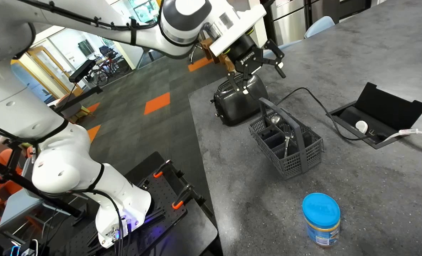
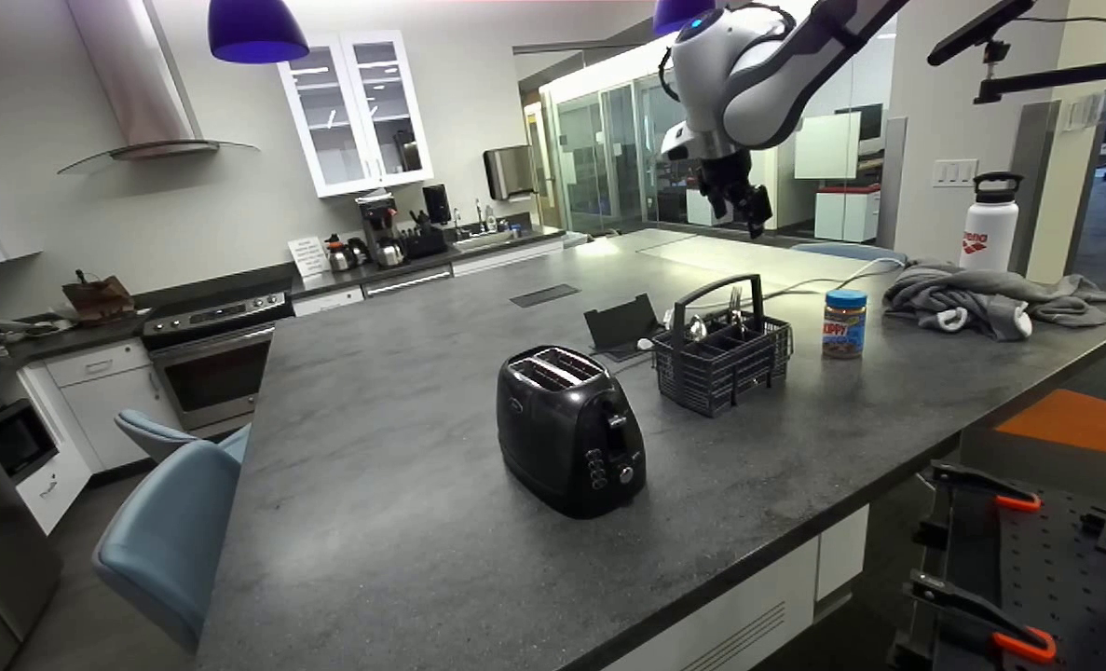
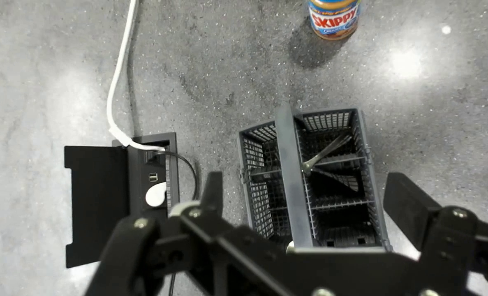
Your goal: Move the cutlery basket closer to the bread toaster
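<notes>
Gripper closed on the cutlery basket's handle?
No, in the wrist view the gripper is open, its fingertips well apart from the basket handle.

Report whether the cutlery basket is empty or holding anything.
Not empty: in an exterior view, a fork and what looks like a spoon show inside the cutlery basket.

In an exterior view, toaster (image 2: 566,438) near, on counter (image 2: 375,447). Basket (image 2: 725,359) farther, to its right, a gap between. Jar (image 2: 844,331) right of basket and farther, apart, so basket sits between toaster and jar. Box (image 2: 621,323) behind basket, to the left. Cloth (image 2: 990,296) right of jar, bottle (image 2: 989,233) behind cloth. Fork (image 1: 287,138) and spoon (image 1: 275,119) in basket. Cord (image 1: 304,88) between basket and box, one end in box; cable (image 3: 120,137) enters box too. Gripper (image 3: 304,190) above counter, apart from basket; wrist view: basket between fingers (image 3: 404,205), box left.
</notes>
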